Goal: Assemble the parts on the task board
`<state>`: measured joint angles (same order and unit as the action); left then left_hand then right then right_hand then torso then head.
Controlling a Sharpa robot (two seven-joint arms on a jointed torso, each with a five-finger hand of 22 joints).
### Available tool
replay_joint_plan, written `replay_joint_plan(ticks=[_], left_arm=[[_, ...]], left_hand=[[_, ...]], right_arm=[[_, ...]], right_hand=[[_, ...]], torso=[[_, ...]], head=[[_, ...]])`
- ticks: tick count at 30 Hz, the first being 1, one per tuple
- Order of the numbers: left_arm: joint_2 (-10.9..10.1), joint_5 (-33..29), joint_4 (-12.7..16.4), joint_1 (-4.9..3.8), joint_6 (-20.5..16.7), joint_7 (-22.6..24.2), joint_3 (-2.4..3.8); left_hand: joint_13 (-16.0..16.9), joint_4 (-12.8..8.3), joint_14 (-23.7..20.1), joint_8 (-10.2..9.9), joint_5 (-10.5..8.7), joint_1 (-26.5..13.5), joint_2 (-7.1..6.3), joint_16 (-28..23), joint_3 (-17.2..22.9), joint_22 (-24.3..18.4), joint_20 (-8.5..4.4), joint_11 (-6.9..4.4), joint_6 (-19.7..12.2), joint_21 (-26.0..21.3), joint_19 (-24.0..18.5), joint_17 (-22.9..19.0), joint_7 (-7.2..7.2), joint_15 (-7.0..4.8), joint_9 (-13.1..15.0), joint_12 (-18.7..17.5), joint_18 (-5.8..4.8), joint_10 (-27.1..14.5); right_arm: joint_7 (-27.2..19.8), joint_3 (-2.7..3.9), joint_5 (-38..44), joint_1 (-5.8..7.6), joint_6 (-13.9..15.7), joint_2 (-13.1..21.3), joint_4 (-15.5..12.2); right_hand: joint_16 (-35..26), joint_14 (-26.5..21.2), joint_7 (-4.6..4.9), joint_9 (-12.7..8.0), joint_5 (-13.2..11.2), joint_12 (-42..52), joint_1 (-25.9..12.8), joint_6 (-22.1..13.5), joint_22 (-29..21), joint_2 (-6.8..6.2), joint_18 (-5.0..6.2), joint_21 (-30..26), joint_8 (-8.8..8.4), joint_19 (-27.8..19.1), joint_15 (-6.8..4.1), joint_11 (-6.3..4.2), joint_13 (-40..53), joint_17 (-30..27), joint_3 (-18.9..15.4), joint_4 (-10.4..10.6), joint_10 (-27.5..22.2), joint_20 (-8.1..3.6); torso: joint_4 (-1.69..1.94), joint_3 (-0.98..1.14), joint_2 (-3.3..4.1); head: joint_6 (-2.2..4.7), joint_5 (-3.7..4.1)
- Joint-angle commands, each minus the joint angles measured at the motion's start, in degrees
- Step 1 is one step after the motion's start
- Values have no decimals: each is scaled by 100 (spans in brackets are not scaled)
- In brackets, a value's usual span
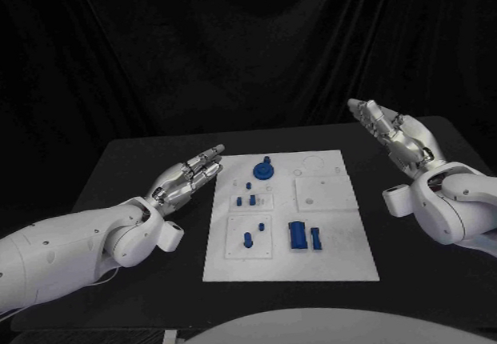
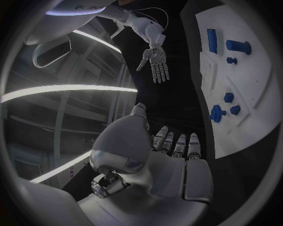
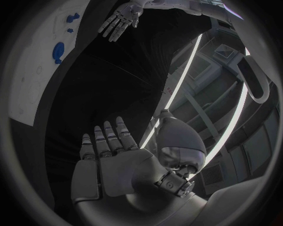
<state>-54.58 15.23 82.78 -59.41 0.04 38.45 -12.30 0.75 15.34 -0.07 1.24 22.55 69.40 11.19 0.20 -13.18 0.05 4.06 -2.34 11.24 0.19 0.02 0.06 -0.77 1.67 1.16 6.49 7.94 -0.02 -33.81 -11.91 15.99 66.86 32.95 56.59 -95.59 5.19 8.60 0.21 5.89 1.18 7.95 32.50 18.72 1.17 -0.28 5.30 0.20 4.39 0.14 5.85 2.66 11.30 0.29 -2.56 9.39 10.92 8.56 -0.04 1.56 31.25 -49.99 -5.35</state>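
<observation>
The white task board [image 1: 336,249] lies in the middle of the black table. On it sit several blue parts: a round disc part [image 1: 264,170] at the far side, small pegs [image 1: 245,199] in the middle, and a cylinder [image 1: 298,235] with a slim block [image 1: 316,236] near the front. My left hand [image 1: 188,180] hovers left of the board, fingers straight and apart, holding nothing. My right hand [image 1: 396,134] is raised right of the board's far corner, flat and empty. The board [image 2: 250,113] and its blue parts [image 2: 238,46] also show in the left wrist view.
The black table [image 1: 111,191] extends around the board on both sides. A dark curtain hangs behind it. In the left wrist view my right hand [image 2: 157,63] appears across the table; in the right wrist view my left hand [image 3: 120,21] appears beyond the board [image 3: 35,70].
</observation>
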Motion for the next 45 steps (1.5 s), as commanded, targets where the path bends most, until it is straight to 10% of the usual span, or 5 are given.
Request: replay_joint_plan(ticks=[1, 3, 17, 27, 45], left_arm=[[31, -49, 25, -2, -115, -7, 36], [60, -93, 46, -4, -244, -32, 72], [545, -839, 396, -41, -2420, -467, 676], [909, -1398, 659, -69, -4053, -793, 1129], [989, -1523, 718, -75, -4416, -866, 1230]], left_hand=[[-75, -490, 7, -124, -722, -2222, -358, -20, 425, -5, -406, 234, -354, -19, -2, -6, 77, -167, -116, -206, -238, 2], [-75, -568, 7, -124, -846, -2604, -421, -20, 503, -5, -406, 234, -425, -19, -2, -6, 77, -167, -116, -245, -303, 2], [-75, -967, 7, -124, -1461, -4495, -1119, -20, 879, -5, -406, 234, -715, -19, -2, -6, 77, -167, -116, -649, -794, 2], [-75, -1534, 7, -124, -1736, -5342, -1119, -20, 1318, -5, -406, 234, -1124, -19, -2, -6, 77, -167, -116, -649, -794, 2], [-75, -1534, 7, -124, -2255, -6165, -1119, -20, 1318, -5, -406, 234, -1124, -19, -2, -6, 77, -167, -116, -649, -794, 2]], right_arm=[[39, 81, -98, -46, 94, -73, 34], [71, 177, -228, -100, 182, -170, 80], [393, 1165, -1564, -656, 1092, -1163, 551], [401, 1191, -1599, -670, 1116, -1189, 563], [401, 1191, -1599, -670, 1116, -1189, 563]], right_hand=[[-519, -335, -21, -589, -118, -310, -1275, -731, -117, 28, -530, -20, -439, -14, -585, -266, -441, -29, 256, -365, -419, -333], [-519, -860, -21, -589, -118, -795, -1903, -1091, -117, 28, -530, -20, -439, -14, -585, -266, -656, -29, 256, -939, -630, -856], [-519, -860, -21, -589, -118, -795, -3250, -1872, -117, 28, -530, -20, -439, -14, -585, -266, -1130, -29, 256, -939, -1092, -856], [-519, -860, -21, -589, -118, -795, -3250, -1872, -117, 28, -530, -20, -439, -14, -585, -266, -1130, -29, 256, -939, -1092, -856], [-519, -860, -21, -589, -118, -795, -3250, -1872, -117, 28, -530, -20, -439, -14, -585, -266, -1130, -29, 256, -939, -1092, -856]], torso=[[0, -5, 0], [0, -12, -1], [3, -116, -5], [4, -156, -7], [4, -156, -7]], head=[[59, 25], [124, 47], [1165, 401], [1559, 534], [1561, 535]])
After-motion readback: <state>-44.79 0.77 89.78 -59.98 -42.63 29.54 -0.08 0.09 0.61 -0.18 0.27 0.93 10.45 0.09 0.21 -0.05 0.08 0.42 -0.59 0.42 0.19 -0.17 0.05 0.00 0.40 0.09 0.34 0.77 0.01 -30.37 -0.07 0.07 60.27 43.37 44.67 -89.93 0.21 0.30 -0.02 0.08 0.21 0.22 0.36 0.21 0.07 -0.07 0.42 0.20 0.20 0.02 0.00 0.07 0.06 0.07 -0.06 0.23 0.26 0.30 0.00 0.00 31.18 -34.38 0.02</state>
